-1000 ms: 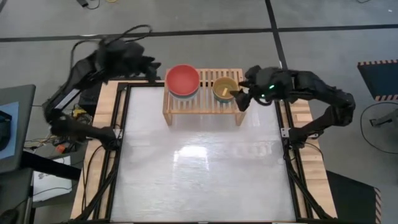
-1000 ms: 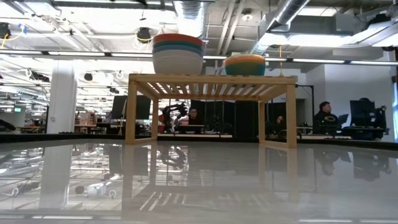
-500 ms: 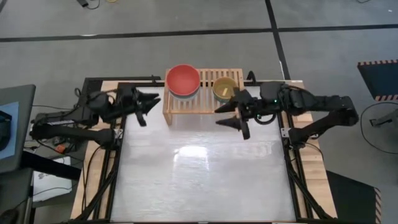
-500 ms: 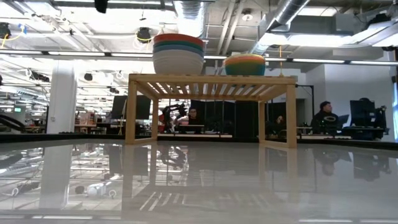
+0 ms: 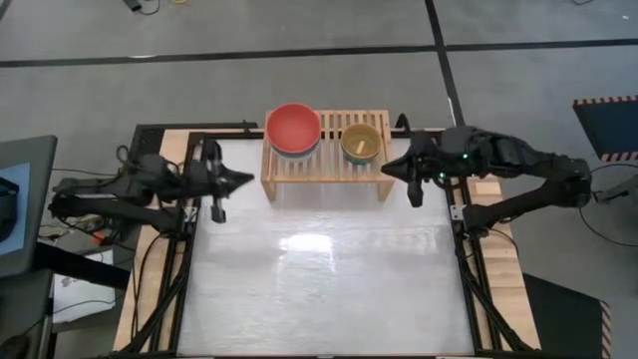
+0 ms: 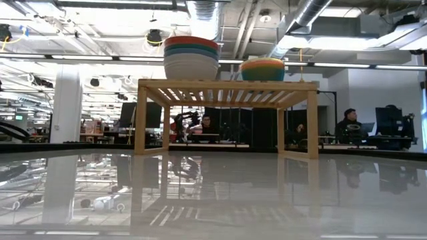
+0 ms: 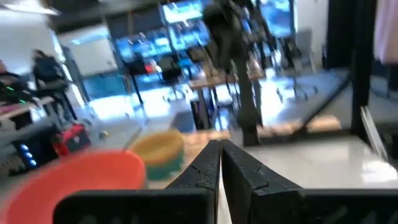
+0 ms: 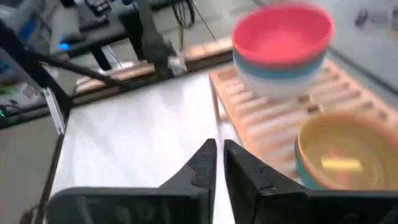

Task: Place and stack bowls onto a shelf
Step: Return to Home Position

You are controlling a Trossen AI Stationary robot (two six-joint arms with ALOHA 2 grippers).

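Risk: in all likelihood a knock to the shelf as the arms pull away, since both grippers sit close to its ends.
Cause: a sideways swing of either wrist into a side leg, which could shake the tall stack of four large bowls. That stack looks the likelier to slide, being higher than the low stack of small bowls.
Second risk: probably slight, as neither gripper carries anything that could drop.
Left gripper: high over the far left part of the table, pointing right towards the shelf's left leg and apart from it. Its fingers are closed almost together, with nothing between them.
Right gripper: just beside the shelf's right end, pointing left at it. Its fingers are likewise nearly touching and empty.
Arms: both reaching in high from the table's left and right sides, forearms roughly level and elbows outboard of the table frame.
Large bowls: on the shelf's left end, red one on top.
Small bowls: on the shelf right of centre, yellow one on top.
Shelf position: at the far middle of the table.
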